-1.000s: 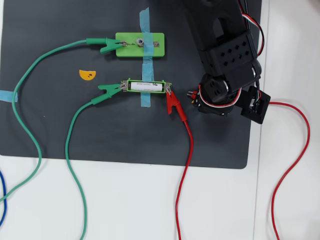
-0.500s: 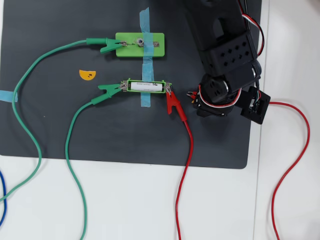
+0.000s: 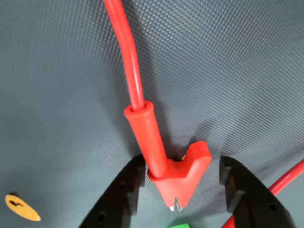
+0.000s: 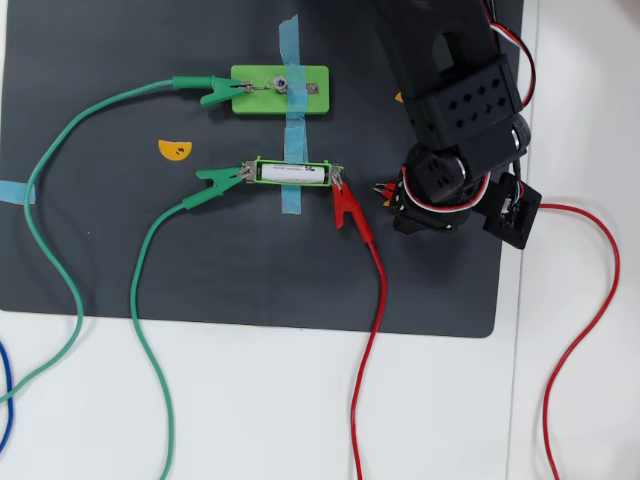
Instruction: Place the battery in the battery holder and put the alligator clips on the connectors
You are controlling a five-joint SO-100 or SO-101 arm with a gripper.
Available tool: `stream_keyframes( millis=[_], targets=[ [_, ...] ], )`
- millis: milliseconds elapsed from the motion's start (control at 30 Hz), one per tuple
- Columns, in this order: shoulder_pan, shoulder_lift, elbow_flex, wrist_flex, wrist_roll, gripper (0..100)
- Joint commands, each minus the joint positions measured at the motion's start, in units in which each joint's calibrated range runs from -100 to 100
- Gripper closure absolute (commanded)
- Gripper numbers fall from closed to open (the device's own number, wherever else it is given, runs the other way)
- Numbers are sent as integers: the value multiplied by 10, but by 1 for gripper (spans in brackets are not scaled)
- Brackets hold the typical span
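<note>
White battery (image 4: pixel 292 173), print unreadable, lies in the green plastic holder (image 4: pixel 336 169) on the woven dark mat (image 4: pixel 120 250). At holder's three o'clock, red rubber-sleeved clip (image 3: pixel 178 175) sits between the gripper's (image 3: pixel 183 183) wide-open jaws.

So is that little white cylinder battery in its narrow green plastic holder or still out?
In: the white battery lies inside the narrow green holder.
</note>
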Motion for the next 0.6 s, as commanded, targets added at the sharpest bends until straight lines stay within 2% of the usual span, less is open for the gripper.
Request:
stream_keyframes(
  millis=[0,367,433,467,567],
  targets=[
    [-11,-1,-7,0,-4,85],
    [-6,7,-6,0,-3,85],
    [-6,6,-3,0,-4,89],
    [-5,3,-1,0,-4,98],
    [-4,1,0,0,-1,99]
  ],
)
